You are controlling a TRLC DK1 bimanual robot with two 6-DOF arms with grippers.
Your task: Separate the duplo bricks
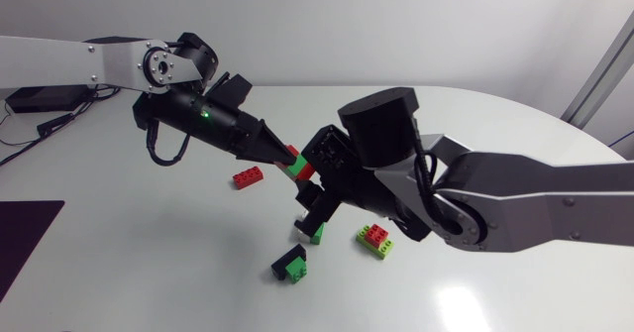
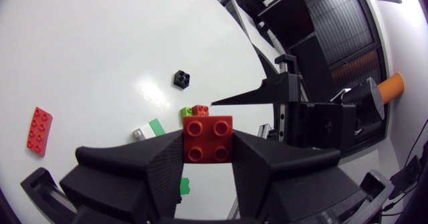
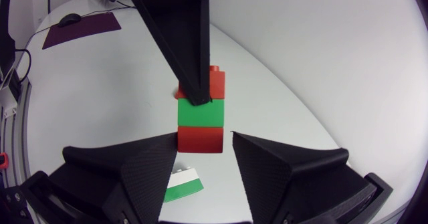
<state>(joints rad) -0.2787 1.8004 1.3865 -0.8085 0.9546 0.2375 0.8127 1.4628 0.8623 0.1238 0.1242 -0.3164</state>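
Holding a red-green-red stack (image 1: 297,165) over the desk (image 1: 149,263) between both tools. Clamping the left tool (image 1: 285,154), open only brick-wide, onto one red end brick from both sides. Pressing the right tool (image 1: 315,166), equally narrow, against both sides of the other red end. Hovering above a flat red brick (image 1: 248,177) at 9 o'clock of the stack, a white-and-green brick (image 1: 315,233) at 6 o'clock, a black-and-green brick (image 1: 290,264) further along 6 o'clock, and a red-and-green brick (image 1: 375,239) at 4 o'clock.
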